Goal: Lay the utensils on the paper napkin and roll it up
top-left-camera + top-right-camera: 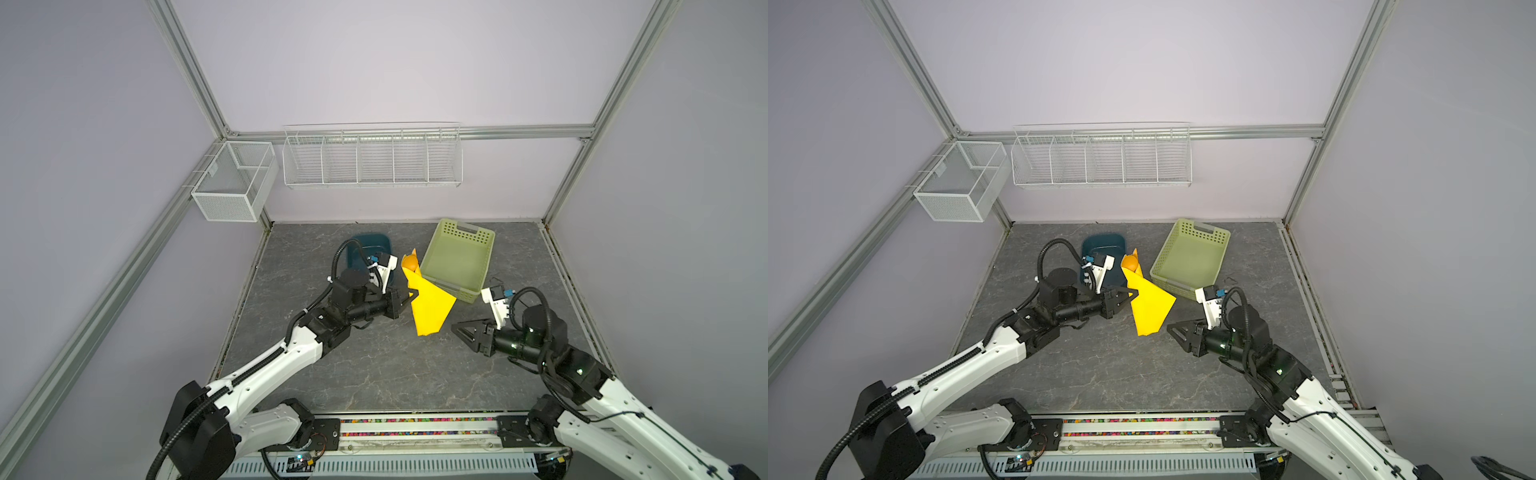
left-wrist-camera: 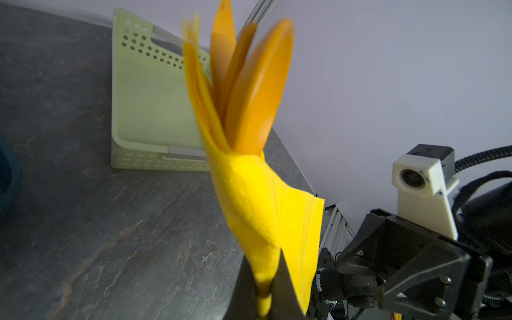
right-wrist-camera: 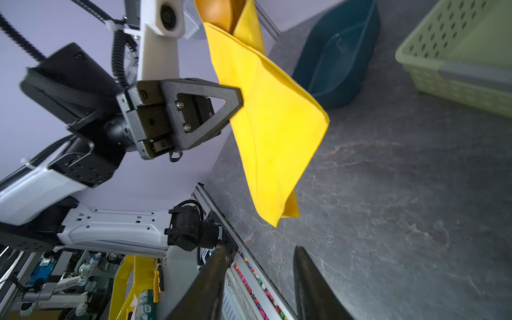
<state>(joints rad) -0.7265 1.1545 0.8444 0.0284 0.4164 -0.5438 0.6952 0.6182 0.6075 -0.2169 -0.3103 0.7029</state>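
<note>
The yellow paper napkin (image 1: 430, 309) (image 1: 1150, 307) hangs above the table as a loose, folded bundle, wrapped round the orange utensils (image 1: 409, 262) (image 1: 1129, 262). The spoon bowl and two flat tips stick out of its upper end (image 2: 257, 91). My left gripper (image 1: 411, 296) (image 1: 1133, 294) (image 2: 264, 277) is shut on the napkin's left edge, pinching the paper (image 2: 263, 205). The lower corner of the napkin (image 3: 274, 124) dangles free. My right gripper (image 1: 455, 328) (image 1: 1169, 328) (image 3: 260, 249) stands open and empty to the right of that corner, a short gap away.
A pale green perforated basket (image 1: 465, 237) (image 1: 1200, 232) (image 3: 457, 36) sits at the back right, close behind the napkin. A dark blue tub (image 1: 370, 241) (image 1: 1100, 243) (image 3: 338, 55) lies behind my left wrist. Wire racks (image 1: 372, 160) hang on the back wall.
</note>
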